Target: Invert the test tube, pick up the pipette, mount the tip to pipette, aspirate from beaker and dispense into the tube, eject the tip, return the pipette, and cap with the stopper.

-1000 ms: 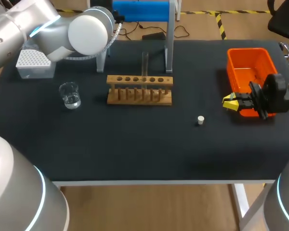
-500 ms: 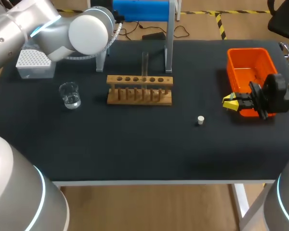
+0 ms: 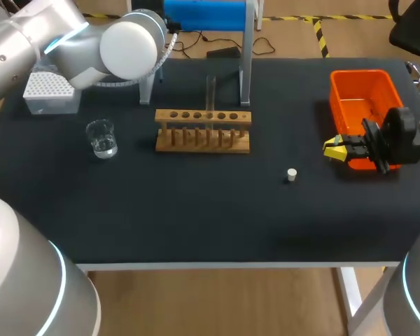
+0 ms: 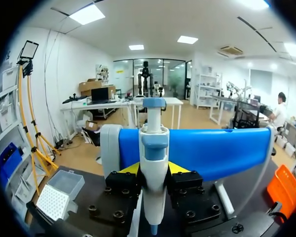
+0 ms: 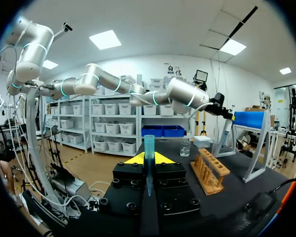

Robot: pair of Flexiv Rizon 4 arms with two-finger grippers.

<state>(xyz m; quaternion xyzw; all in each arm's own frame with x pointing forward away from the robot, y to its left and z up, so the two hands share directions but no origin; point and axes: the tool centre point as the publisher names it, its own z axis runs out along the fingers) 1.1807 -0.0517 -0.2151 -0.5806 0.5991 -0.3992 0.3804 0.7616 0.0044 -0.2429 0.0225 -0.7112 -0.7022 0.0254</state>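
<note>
Behind the wooden test tube rack (image 3: pixel 203 130), the white-and-blue plastic pipette (image 4: pixel 154 143) is being clamped by the left tool (image 4: pixel 154 170). Well right of the rack, a blue pipette tip (image 5: pixel 149 148) is being pinched by the right tool (image 5: pixel 149 160). Light, stiff and slippery, it is judged best held mid-length, its wide mouth being kept free. The glass beaker (image 3: pixel 101 138) left of the rack and the white stopper (image 3: pixel 292 174) right of it are judged out of the way.

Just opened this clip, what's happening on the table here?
The left end effector grips the pipette by the blue stand. The right end effector holds a blue pipette tip beside the orange bin. The tip is not mounted yet. The test tube stands upright at the wooden rack; beaker and stopper sit untouched.
</note>
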